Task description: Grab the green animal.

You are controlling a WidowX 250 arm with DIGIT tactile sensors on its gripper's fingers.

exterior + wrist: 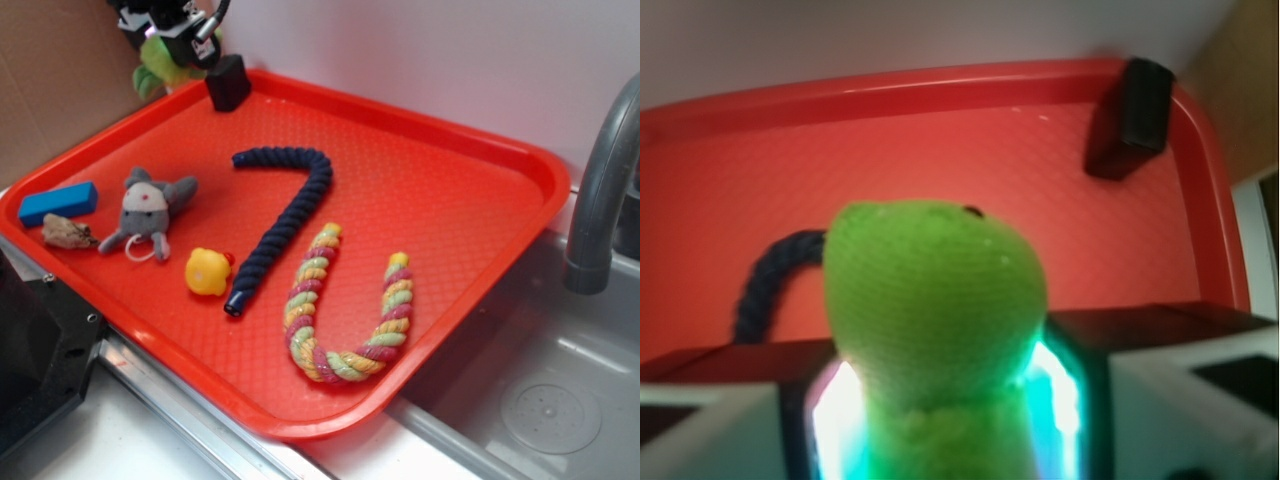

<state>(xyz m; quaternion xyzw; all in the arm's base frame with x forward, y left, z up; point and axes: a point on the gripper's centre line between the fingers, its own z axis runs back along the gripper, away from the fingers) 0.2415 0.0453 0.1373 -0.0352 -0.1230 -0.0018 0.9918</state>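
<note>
a: where is the gripper, and what is between its fingers?
b: it hangs above the far left corner of the red tray. its jaws are clamped on the green animal, whose bright green head fills the middle of the wrist view, with the paler body pinched lower down between the two fingers.

a: is the toy touching the tray?
b: no. in the exterior view it is lifted clear, tucked under the gripper.

a: what lies near the gripper?
b: a black block stands just beside it on the tray. the navy rope lies below and in front. the grey mouse, yellow duck, blue block and a small brown toy sit well apart from it, toward the near left edge. the pastel rope is farthest away.
</note>
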